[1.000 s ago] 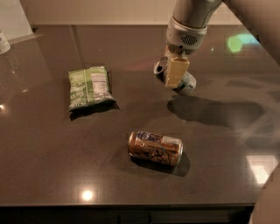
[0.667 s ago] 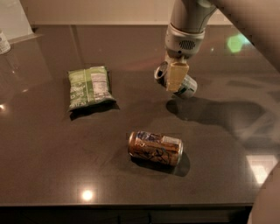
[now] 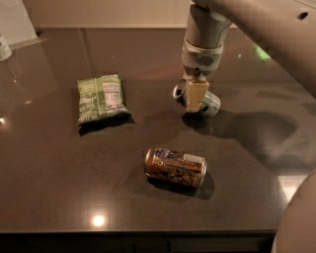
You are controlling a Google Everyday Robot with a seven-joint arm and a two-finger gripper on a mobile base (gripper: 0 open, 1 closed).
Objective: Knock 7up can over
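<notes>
gripper (image 3: 196, 97) held right at 7up can (image 3: 212, 105), its state not discernible; can judged light, slick, dentable; best pushed on side wall.

One camera only, set high over the near edge of the table (image 3: 59, 173), angled down toward the far wall (image 3: 98, 12). Mid-range, most of the top in frame. My arm (image 3: 256, 20) fills the upper right; my gripper (image 3: 196, 100) sits upper centre, low over the table.
</notes>
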